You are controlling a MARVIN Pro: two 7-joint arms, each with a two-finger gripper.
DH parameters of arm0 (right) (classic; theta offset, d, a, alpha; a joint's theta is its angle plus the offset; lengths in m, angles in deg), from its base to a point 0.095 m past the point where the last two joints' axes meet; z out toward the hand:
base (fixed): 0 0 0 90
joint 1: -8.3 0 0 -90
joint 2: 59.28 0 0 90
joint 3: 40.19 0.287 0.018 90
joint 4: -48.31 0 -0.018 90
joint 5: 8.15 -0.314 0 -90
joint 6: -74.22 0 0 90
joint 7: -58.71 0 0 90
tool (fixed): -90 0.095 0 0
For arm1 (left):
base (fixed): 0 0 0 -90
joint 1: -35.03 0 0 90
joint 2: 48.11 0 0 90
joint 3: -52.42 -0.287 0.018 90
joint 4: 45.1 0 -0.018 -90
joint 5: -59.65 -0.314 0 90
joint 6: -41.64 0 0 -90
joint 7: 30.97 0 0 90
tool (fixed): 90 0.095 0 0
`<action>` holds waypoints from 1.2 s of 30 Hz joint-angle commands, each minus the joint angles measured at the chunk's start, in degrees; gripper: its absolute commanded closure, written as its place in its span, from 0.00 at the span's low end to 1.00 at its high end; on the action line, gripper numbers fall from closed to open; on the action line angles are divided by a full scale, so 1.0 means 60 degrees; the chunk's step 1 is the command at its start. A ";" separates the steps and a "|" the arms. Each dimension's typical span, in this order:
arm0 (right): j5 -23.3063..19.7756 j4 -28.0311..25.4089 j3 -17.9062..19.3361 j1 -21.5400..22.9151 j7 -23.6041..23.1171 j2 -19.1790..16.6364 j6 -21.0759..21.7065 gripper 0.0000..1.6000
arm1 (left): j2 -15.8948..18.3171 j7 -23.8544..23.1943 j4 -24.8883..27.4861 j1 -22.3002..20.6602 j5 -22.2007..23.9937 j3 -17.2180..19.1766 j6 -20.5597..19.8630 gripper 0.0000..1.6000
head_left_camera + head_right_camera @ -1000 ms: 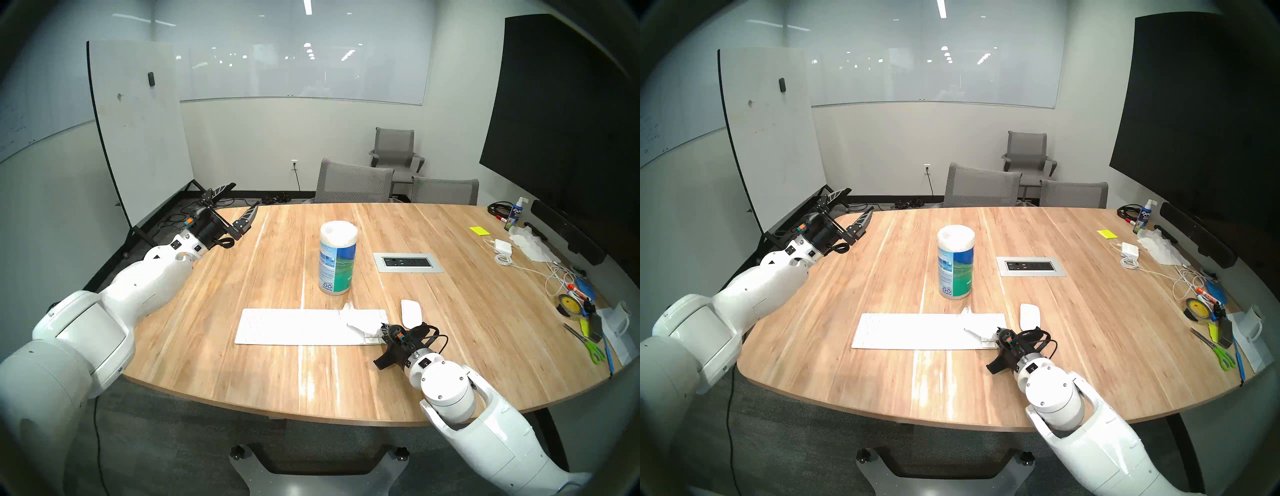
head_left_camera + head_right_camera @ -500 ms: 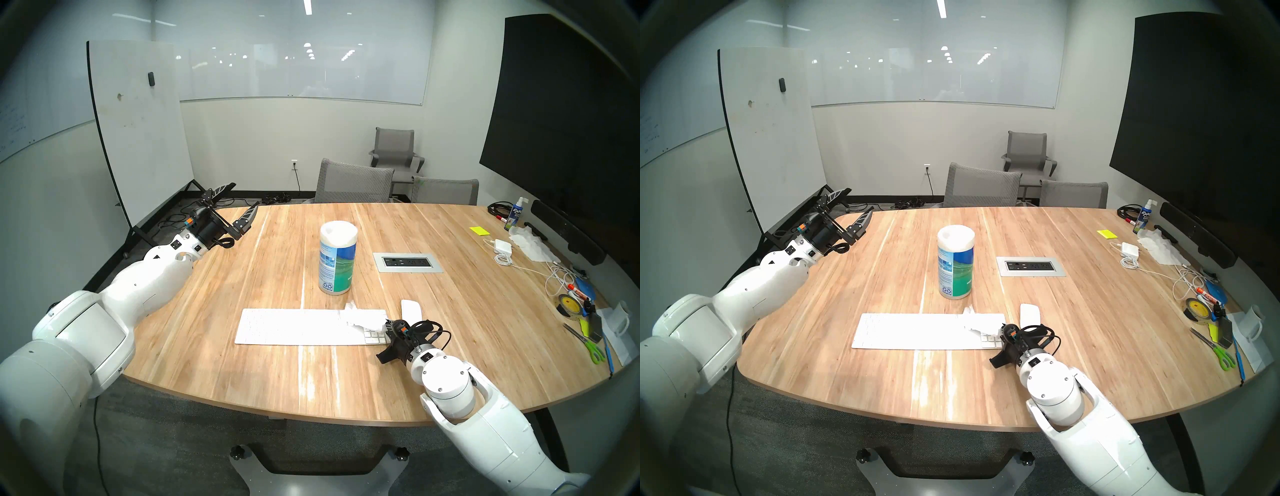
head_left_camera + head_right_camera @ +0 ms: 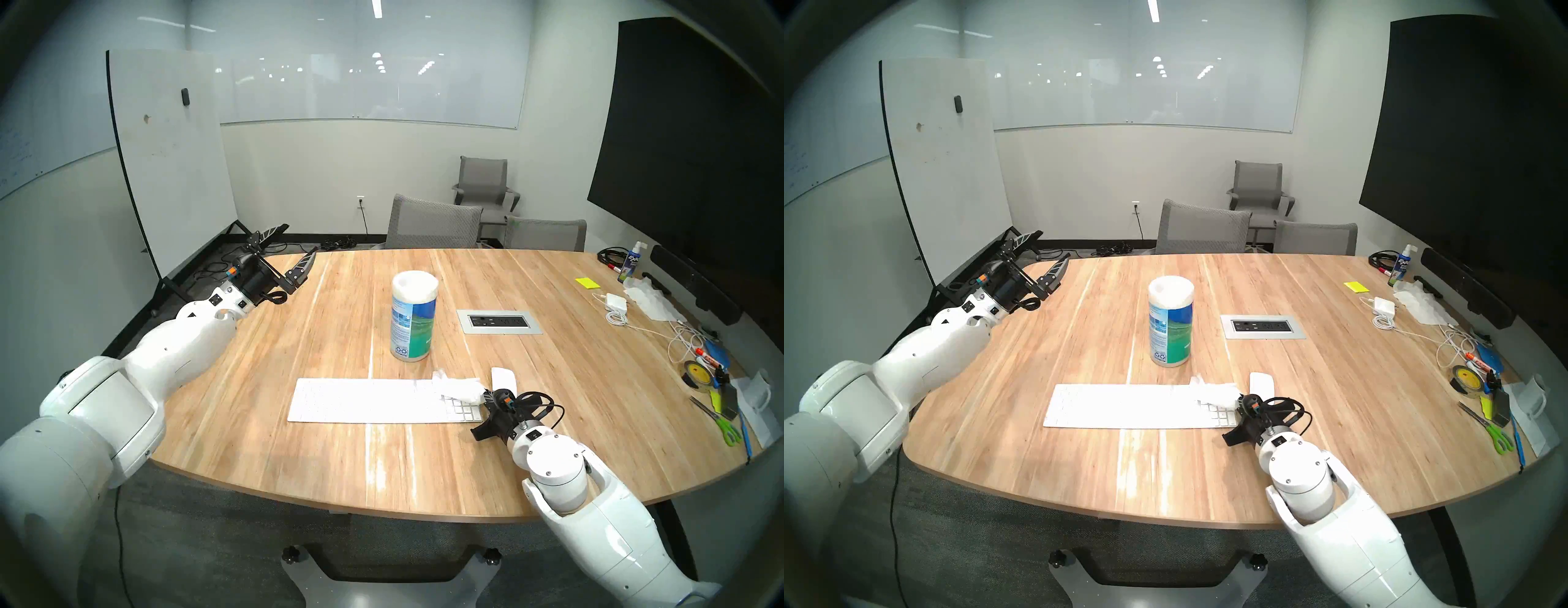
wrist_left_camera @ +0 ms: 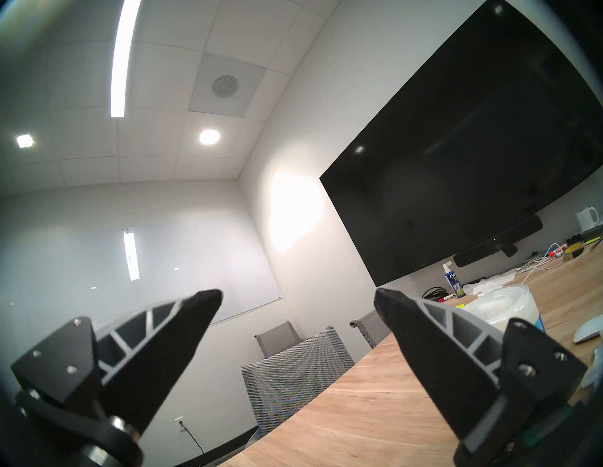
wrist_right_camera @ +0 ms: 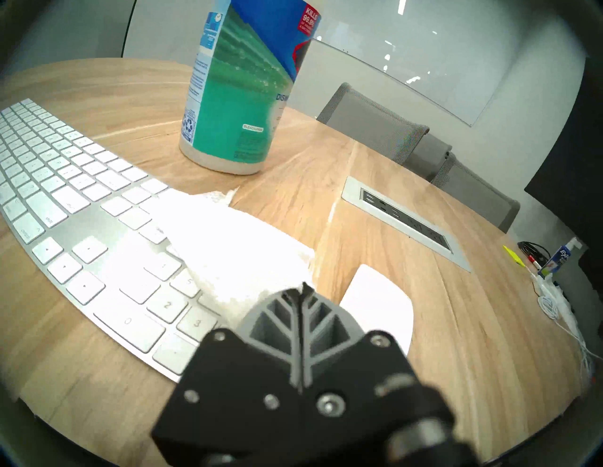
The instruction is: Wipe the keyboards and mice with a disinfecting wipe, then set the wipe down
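Observation:
The flat white keyboard point(image 3: 365, 400) point(image 3: 1123, 405) point(image 5: 81, 208) lies near the table's front edge. The white wipe point(image 3: 460, 387) point(image 3: 1216, 391) point(image 5: 235, 248) lies bunched over its right end, above the number pad. My right gripper point(image 3: 483, 397) point(image 3: 1240, 400) point(image 5: 301, 290) is shut on the wipe's near corner, low over the keyboard's right end. The white mouse point(image 3: 503, 378) point(image 3: 1262, 383) point(image 5: 378, 303) lies just right of it, partly hidden by the gripper. My left gripper point(image 3: 292, 250) point(image 3: 1047, 257) point(image 4: 298, 298) is open and empty over the far left table corner.
A blue-green wipes canister point(image 3: 413, 320) point(image 5: 241, 91) stands behind the keyboard. A power outlet panel point(image 3: 499, 321) sits mid-table. A white adapter with cable point(image 3: 615, 302), tissues point(image 3: 649, 299), spray bottle point(image 3: 632, 263), tape and scissors point(image 3: 721, 420) crowd the right edge. Chairs point(image 3: 432, 223) stand behind.
My right gripper has dragged the wipe rightward and away along the keyboard's right end, toward the mouse, uncovering number-pad keys. The left arm has not moved.

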 commanded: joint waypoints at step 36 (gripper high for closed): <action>-0.1045 -0.0801 0.1524 0.0494 -0.1242 -0.0566 0.1646 1.00 | 0.0012 -0.0022 0.0066 -0.0193 -0.0001 0.0104 0.0002 0.00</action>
